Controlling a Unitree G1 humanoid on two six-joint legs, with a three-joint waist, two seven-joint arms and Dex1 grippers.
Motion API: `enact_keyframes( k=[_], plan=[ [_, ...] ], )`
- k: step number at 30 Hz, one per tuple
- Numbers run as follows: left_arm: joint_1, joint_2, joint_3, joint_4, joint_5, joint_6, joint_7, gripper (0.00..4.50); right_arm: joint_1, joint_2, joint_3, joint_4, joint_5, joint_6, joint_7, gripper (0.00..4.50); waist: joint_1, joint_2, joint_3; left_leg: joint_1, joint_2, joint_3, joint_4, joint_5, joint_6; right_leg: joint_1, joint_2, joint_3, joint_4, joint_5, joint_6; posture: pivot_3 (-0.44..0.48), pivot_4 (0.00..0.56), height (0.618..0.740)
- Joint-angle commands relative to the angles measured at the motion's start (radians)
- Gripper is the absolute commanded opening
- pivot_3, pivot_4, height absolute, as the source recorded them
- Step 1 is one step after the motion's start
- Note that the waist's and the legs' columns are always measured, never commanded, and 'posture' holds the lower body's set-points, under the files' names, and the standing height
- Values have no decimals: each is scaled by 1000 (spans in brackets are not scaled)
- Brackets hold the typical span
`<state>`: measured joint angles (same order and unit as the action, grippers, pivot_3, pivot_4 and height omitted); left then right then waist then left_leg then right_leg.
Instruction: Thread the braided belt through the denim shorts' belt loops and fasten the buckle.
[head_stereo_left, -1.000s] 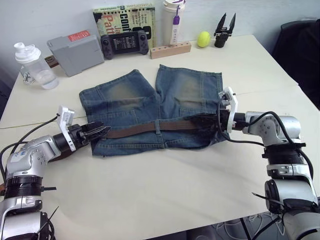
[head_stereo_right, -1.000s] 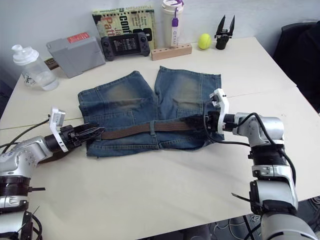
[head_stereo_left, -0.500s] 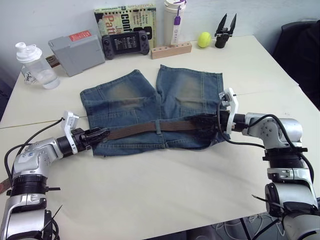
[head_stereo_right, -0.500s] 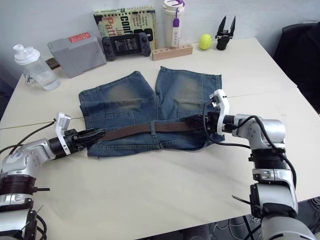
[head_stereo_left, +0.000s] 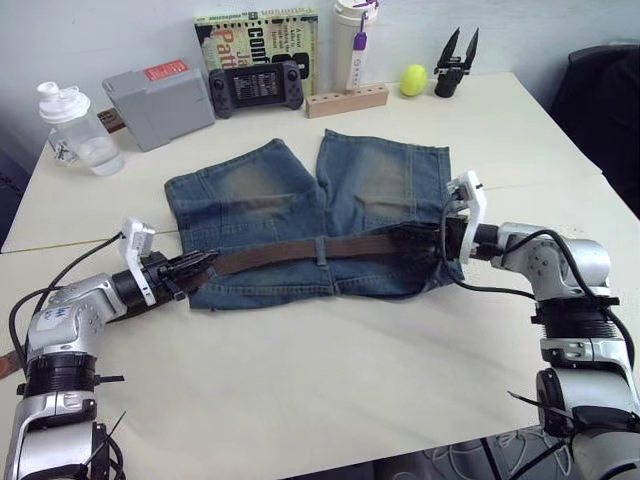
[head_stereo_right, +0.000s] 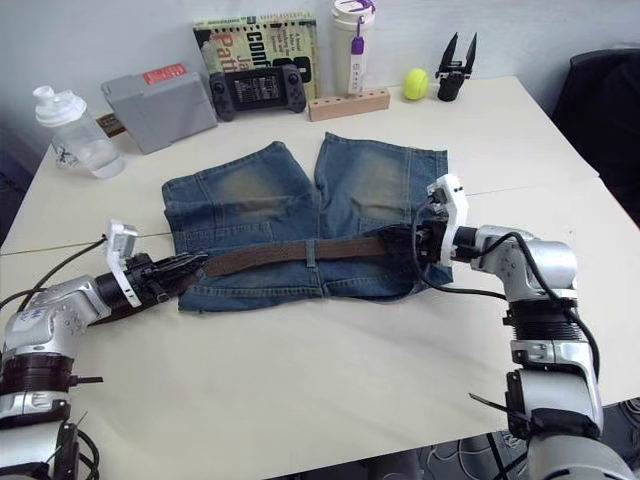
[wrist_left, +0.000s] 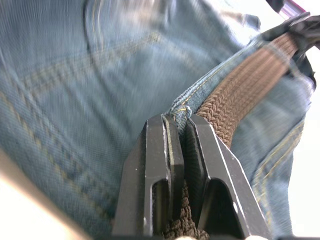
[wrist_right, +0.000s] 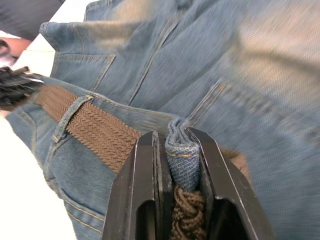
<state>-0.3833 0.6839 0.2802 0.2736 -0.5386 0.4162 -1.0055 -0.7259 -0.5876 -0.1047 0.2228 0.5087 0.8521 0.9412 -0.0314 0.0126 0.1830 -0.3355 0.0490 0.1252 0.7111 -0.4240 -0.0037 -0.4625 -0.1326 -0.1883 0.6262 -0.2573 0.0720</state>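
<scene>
Denim shorts (head_stereo_left: 320, 215) flat on the surface (head_stereo_left: 330, 390), braided belt (head_stereo_left: 300, 255) along the waistband under a middle belt loop (head_stereo_left: 321, 251), left hand (head_stereo_left: 196, 268) clenched on waistband fold beside belt, right hand (head_stereo_left: 425, 240) clenched on denim fold over belt

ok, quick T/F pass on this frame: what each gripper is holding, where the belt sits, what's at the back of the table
1. The left gripper is shut on the braided belt. True.
2. The right gripper is open and clear of the denim shorts. False: it pinches a fold of denim at the waistband, with the belt between its fingers too.
3. The belt lies along the waistband and passes under a belt loop near the middle. True.
4. The belt lies coiled on the table beside the shorts. False: it is stretched across the waistband.
5. A yellow-green ball sits at the table's far edge. True.
</scene>
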Motion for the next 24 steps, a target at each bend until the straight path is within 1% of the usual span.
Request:
enact_keyframes(
  k=[1, 2, 4, 5, 6, 7, 8, 9, 11, 12, 14, 15, 17, 19, 22, 24],
  plan=[
    [98, -27, 38, -228, 84, -238, 58, 31, 38, -17, -114, -133, 53, -117, 8, 247, 1, 0, 0, 0, 0, 0, 0, 0, 0, 0, 0, 0, 0, 0, 0, 0, 150, 720],
    [136, -38, 42, -278, 124, -317, 80, 31, 63, -14, -136, -177, 65, -150, 14, 247, 2, 0, 0, 0, 0, 0, 0, 0, 0, 0, 0, 0, 0, 0, 0, 0, 150, 720],
    [232, -55, 59, -352, 253, -564, 122, 31, 140, -7, -173, -301, 79, -243, 35, 247, 4, 0, 0, -1, 0, -1, 2, 0, 0, 0, -1, 0, 0, 0, 0, 0, 150, 720],
    [272, -63, 79, -363, 311, -688, 149, 31, 196, -11, -176, -373, 83, -289, 63, 247, 5, 0, 0, 0, 0, -1, 2, 0, 0, 1, -1, 0, 1, 0, 0, 0, 150, 720],
    [297, -67, 92, -366, 347, -771, 170, 31, 237, -15, -176, -423, 87, -318, 80, 247, 7, -1, 0, -1, 0, -1, 1, 0, 0, 0, -1, 0, 0, 0, 0, 0, 150, 720],
    [334, -65, 111, -352, 397, -883, 195, 31, 311, -30, -162, -480, 66, -379, 121, 247, 7, -1, 0, 0, 0, -2, 0, -1, 0, 1, 0, 0, 0, 0, 0, 0, 150, 720],
    [380, -56, 130, -325, 450, -1009, 211, 31, 396, -52, -144, -529, 38, -446, 171, 247, 9, -1, 0, 0, 0, -2, 0, -1, 0, 1, 0, 0, 0, 0, 0, 0, 150, 720],
    [410, -47, 139, -300, 487, -1098, 226, 31, 454, -69, -131, -559, 19, -495, 203, 247, 11, -2, 0, 0, 0, -2, 1, -1, 0, 1, 0, 0, -1, 0, 0, 0, 150, 720],
    [474, -21, 179, -179, 597, -1332, 280, 31, 594, -115, -111, -591, -18, -565, 264, 247, 12, -2, -1, 1, 0, -1, 1, -1, 1, 3, -1, 0, -1, 0, 1, 0, 150, 720],
    [496, -10, 198, -117, 643, -1421, 314, 31, 650, -137, -97, -583, -52, -613, 283, 247, 12, -2, -1, 2, 0, -1, 2, -2, 2, 3, -1, 0, -1, 1, 1, 0, 150, 720],
    [540, 10, 214, -1, 742, -1589, 371, 31, 730, -197, -50, -513, -178, -782, 323, 247, 9, -2, -1, 4, 0, 0, 2, -2, 4, 6, -1, 1, -2, 1, 1, 0, 150, 720],
    [559, 18, 213, 40, 778, -1646, 393, 31, 747, -215, -34, -472, -224, -852, 327, 247, 6, -2, -1, 7, 0, -1, 2, -3, 4, 9, -1, 0, -3, 1, 1, 0, 150, 720],
    [591, 25, 210, 102, 851, -1720, 439, 31, 754, -239, -2, -395, -307, -969, 302, 247, 3, -4, -2, 17, 0, 0, -1, -5, 7, 19, -1, 0, -6, 1, 2, 0, 150, 720],
    [614, 33, 202, 151, 938, -1764, 486, 31, 745, -262, 26, -334, -384, -1035, 262, 247, 4, -4, -2, 19, 0, -3, -2, -6, 8, 19, -3, 2, -6, 2, 3, 0, 150, 720],
    [625, 50, 185, 192, 1017, -1790, 557, 31, 729, -289, 58, -287, -434, -1054, 226, 247, 4, 0, -6, 22, -1, -2, -3, -6, 10, 20, -5, 2, -6, 2, 4, 0, 150, 720],
    [630, 66, 162, 201, 1034, -1768, 597, 31, 725, -319, 75, -284, -440, -1012, 222, 247, 4, 3, -8, 23, -1, -1, -4, -7, 10, 20, -6, 2, -6, 2, 4, 0, 150, 720]
  ],
)
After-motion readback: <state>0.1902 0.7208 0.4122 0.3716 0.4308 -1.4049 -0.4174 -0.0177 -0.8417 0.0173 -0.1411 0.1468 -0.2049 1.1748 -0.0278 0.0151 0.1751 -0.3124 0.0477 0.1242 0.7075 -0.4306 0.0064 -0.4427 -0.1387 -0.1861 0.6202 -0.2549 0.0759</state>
